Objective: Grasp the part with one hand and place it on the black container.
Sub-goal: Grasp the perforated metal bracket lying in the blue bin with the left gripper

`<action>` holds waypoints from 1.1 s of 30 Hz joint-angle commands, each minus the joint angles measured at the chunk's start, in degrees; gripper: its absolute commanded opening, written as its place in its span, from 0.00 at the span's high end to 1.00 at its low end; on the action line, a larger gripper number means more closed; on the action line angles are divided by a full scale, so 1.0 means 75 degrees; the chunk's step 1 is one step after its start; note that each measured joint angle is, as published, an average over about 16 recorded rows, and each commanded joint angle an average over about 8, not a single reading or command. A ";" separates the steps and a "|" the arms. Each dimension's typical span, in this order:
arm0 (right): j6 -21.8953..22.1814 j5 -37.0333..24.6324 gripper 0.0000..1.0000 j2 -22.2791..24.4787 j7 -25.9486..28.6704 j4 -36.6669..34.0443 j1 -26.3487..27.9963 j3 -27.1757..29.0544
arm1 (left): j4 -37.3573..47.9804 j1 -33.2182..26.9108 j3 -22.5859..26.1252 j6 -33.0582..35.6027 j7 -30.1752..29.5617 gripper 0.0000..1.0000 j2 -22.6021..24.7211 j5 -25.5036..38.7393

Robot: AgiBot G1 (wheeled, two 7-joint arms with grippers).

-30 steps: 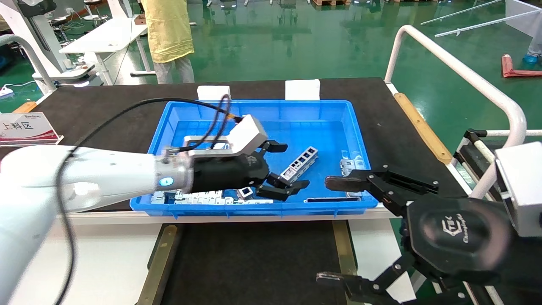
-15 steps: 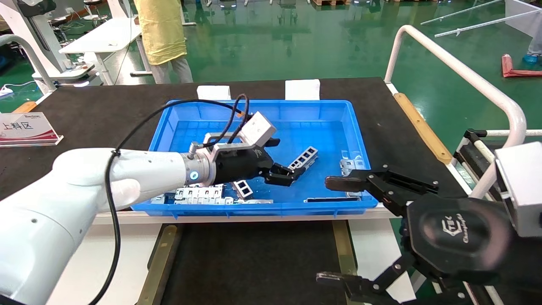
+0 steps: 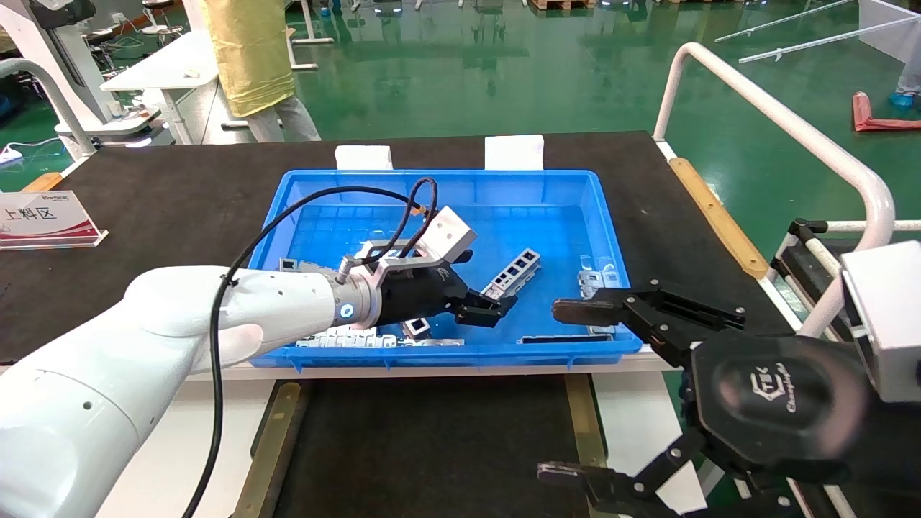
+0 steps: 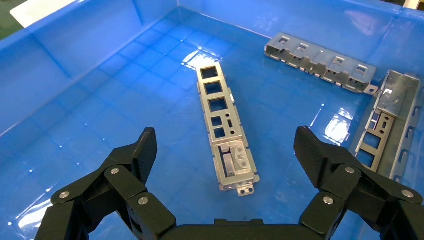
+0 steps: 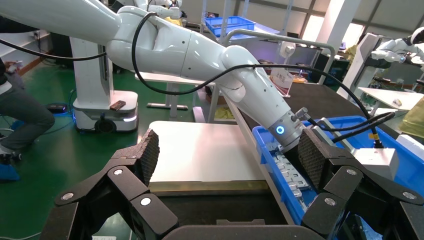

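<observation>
The part [image 3: 512, 272], a slim silver channel with a row of window cutouts, lies on the floor of the blue bin [image 3: 575, 188]. My left gripper [image 3: 488, 291] is inside the bin at the part's near end, open. In the left wrist view the part [image 4: 223, 120] runs lengthwise between the two black fingers [image 4: 142, 150] of the left gripper [image 4: 225, 142], touching neither. The black container [image 3: 432, 439], with brass side rails [image 3: 268, 446], lies in front of the bin. My right gripper [image 3: 561, 392] hangs open and empty at the front right, beside the container.
More metal pieces lie in the bin: a row along the near wall [image 3: 345, 337], two near the right wall [image 4: 320, 62] [image 4: 387, 125]. A white handrail [image 3: 777, 115] curves at the right. A sign [image 3: 43, 216] stands far left. A person in yellow stands beyond the table.
My left arm has swung lower and its wrist has turned, with the open gripper staying by the part's near end. The part and the right arm have not moved.
</observation>
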 commanded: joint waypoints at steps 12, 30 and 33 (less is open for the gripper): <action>0.0002 0.0002 1.00 0.0001 -0.0002 0.0000 0.0001 -0.0004 | -0.0341 0.0073 0.1049 -0.0576 -0.0308 1.00 -0.0013 -0.0720; 0.0004 0.0006 1.00 0.0003 -0.0004 0.0000 0.0002 -0.0009 | -0.0241 0.0093 0.1940 -0.0969 -0.0274 1.00 -0.0029 -0.1642; 0.0004 0.0006 1.00 0.0004 -0.0005 0.0000 0.0002 -0.0009 | -0.0219 0.0098 0.2047 -0.1012 -0.0245 1.00 -0.0029 -0.1776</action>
